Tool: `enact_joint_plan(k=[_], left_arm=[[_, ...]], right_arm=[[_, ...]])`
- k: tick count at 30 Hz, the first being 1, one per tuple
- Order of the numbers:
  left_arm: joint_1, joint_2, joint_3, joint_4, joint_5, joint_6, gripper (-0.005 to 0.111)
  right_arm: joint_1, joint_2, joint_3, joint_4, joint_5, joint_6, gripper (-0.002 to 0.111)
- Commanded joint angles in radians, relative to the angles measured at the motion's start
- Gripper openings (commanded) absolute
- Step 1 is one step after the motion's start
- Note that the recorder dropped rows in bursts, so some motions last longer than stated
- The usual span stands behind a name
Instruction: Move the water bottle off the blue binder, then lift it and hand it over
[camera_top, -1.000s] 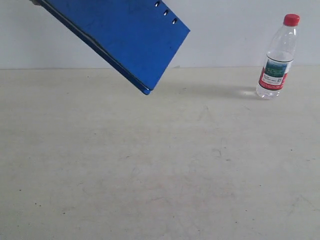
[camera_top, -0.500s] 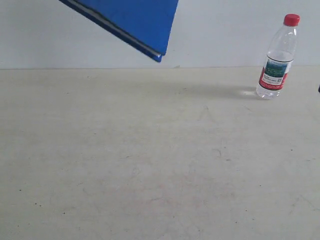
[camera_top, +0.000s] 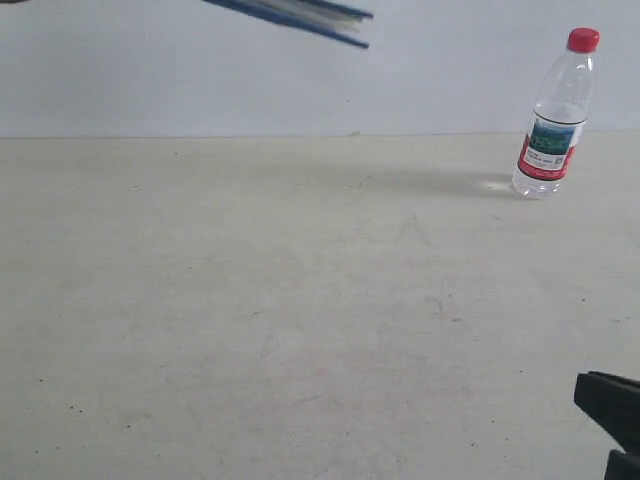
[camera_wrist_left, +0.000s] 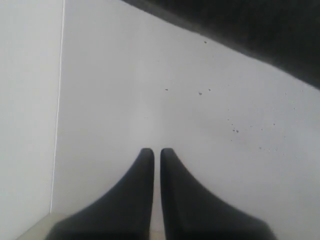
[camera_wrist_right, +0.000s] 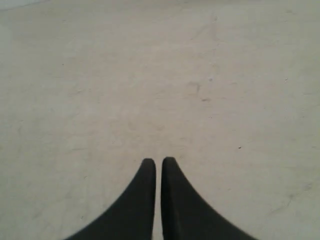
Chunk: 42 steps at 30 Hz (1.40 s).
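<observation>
On table (camera_top: 300, 300): water bottle (camera_top: 556, 112) upright, long axis vertical, red cap up. Well left of and above bottle: blue binder (camera_top: 300, 14) in the air, approx edge-on, long axis near level, lower end twd bottle. L gripper (camera_wrist_left: 156, 152) & R gripper (camera_wrist_right: 158, 161): fingers pressed together, nothing held.

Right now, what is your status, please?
Left gripper, right gripper shut, empty. Water bottle upright on table. Blue binder in the air, top edge of view.
</observation>
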Motion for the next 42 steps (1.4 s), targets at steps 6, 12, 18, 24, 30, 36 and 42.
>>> enact_joint_plan(k=[6,12,18,24,30,36,42], left_arm=[[-0.002,-0.006,0.006,-0.011,-0.018,0.002,0.004],[-0.002,-0.006,0.006,-0.011,-0.018,0.002,0.004],[-0.002,-0.009,0.006,-0.011,-0.020,0.004,0.004],[-0.002,-0.022,0.006,-0.011,-0.043,0.004,0.004],[-0.002,-0.022,0.006,-0.011,-0.047,0.004,0.004],[-0.002,-0.022,0.006,-0.011,-0.045,0.004,0.004],[-0.002,-0.023,0.006,-0.011,-0.047,0.004,0.004]], right_arm=[[-0.003,-0.001,0.021,0.142,0.087,0.210,0.000],[-0.003,-0.001,0.021,0.147,0.270,0.291,0.000],[-0.113,-0.202,0.021,0.110,0.132,0.171,0.000],[-0.491,-0.512,-0.095,0.090,-0.203,-0.420,0.000],[-0.490,-0.512,-0.134,-0.009,-0.306,-0.400,0.000],[-0.490,-0.512,-0.102,-0.733,-0.280,0.287,0.000],[-0.490,-0.512,0.021,-0.606,0.098,0.334,0.000]])
